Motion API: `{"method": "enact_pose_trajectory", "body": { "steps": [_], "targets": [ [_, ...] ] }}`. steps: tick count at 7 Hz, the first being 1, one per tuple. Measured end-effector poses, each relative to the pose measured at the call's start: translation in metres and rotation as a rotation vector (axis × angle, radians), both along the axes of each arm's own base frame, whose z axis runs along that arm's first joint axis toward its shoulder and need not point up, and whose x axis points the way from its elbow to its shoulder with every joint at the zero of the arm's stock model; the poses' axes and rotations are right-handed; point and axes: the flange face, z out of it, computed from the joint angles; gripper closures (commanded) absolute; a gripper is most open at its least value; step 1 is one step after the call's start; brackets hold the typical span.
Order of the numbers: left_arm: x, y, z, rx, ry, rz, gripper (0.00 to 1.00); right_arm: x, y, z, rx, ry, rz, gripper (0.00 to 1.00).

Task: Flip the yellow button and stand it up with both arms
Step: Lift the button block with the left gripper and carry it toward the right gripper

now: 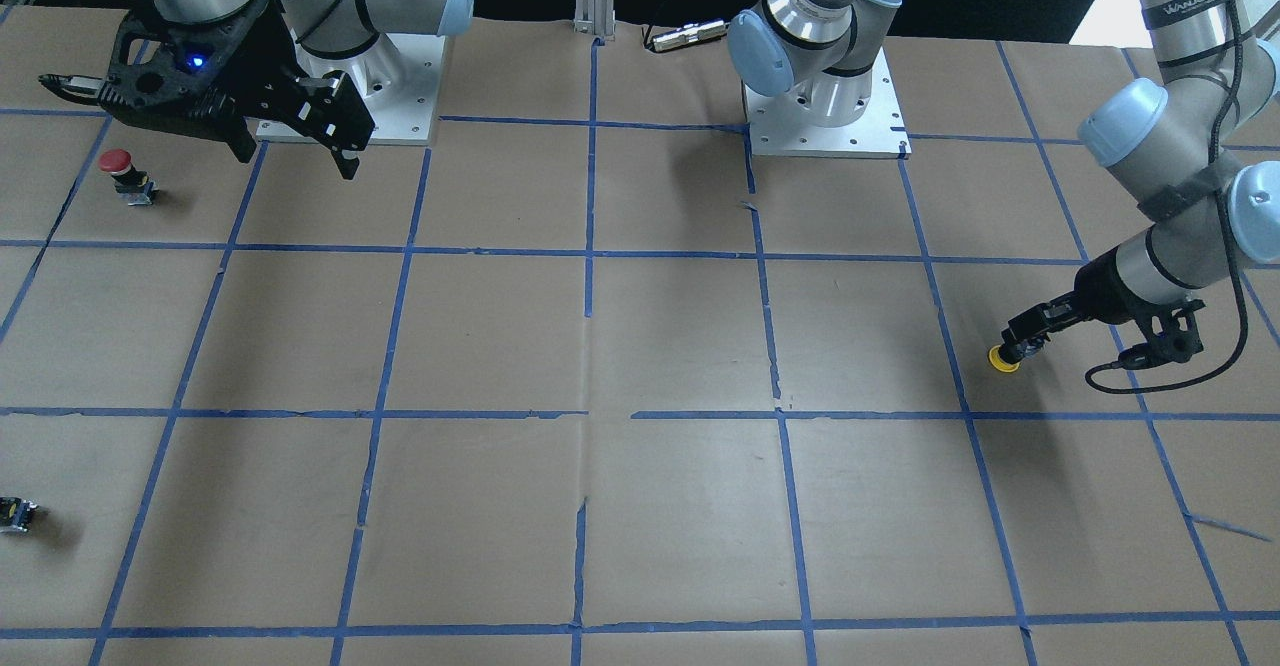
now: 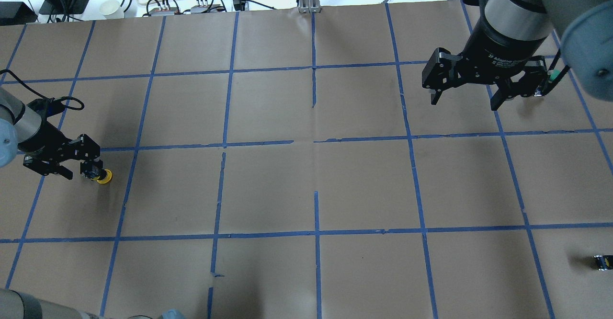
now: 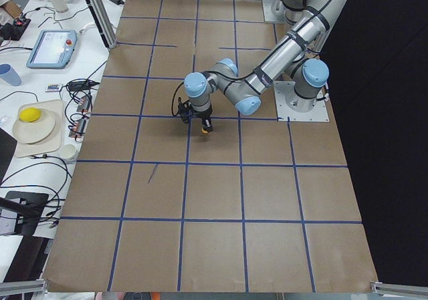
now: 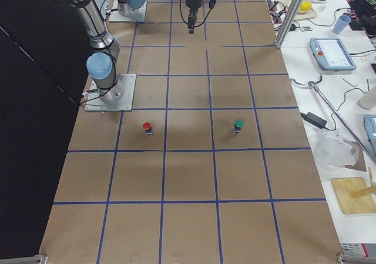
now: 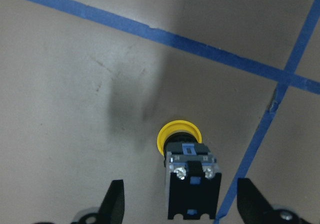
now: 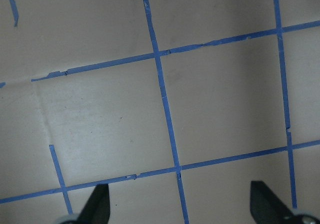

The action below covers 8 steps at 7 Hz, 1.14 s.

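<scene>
- The left gripper (image 5: 182, 204) has its fingers (image 5: 114, 201) spread. One is on each side of the button's rear end, and neither touches it.
- It slants down close to the table (image 2: 364, 185), near the left edge and about midway between the robot's edge and the far edge.
- The button (image 5: 190, 176) stands upside down on the brown paper. Its yellow cap points away from the left gripper, and its black body with two metal screws is turned up to the wrist camera.
- It stands just beside a crossing of blue tape (image 5: 210, 52) lines.
- The left arm (image 3: 267, 73) reaches out low from its base, with the elbow raised and the wrist bent down to the table.
- A black strap (image 1: 1195, 8) on this arm carries white lettering that I cannot read whole.
- The right gripper (image 2: 464, 99) is opened wide with nothing between its fingers. It hangs well above the table's right half, pointing down.
- Its body bears white writing that starts "2F Adaptive"; the rest is too small to read.
- The right arm (image 2: 512, 17) comes down to it steeply from above.
- A red button (image 1: 118, 171) stands upright near the robot's edge on the right half.
- A green button (image 4: 238, 124) stands level with it, nearer the far edge.
</scene>
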Motion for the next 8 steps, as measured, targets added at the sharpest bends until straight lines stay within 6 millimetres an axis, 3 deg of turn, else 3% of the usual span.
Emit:
{"method": "enact_pose_trajectory", "body": {
  "steps": [2, 4, 6, 8],
  "targets": [
    [-0.002, 0.000, 0.001, -0.002, -0.001, 0.002, 0.99, -0.005, -0.002, -0.002, 0.005, 0.003, -0.019, 0.00],
    [-0.016, -0.004, 0.019, -0.040, 0.029, 0.009, 0.98, -0.006, -0.004, 0.001, -0.006, -0.006, -0.045, 0.00],
    [-0.050, -0.007, 0.046, -0.099, 0.143, 0.041, 0.99, -0.005, -0.005, 0.003, -0.008, -0.024, -0.171, 0.00],
    [-0.108, -0.017, 0.060, -0.165, 0.310, 0.036, 0.99, 0.003, -0.005, -0.001, 0.020, -0.112, -0.320, 0.00]
  ]
}}
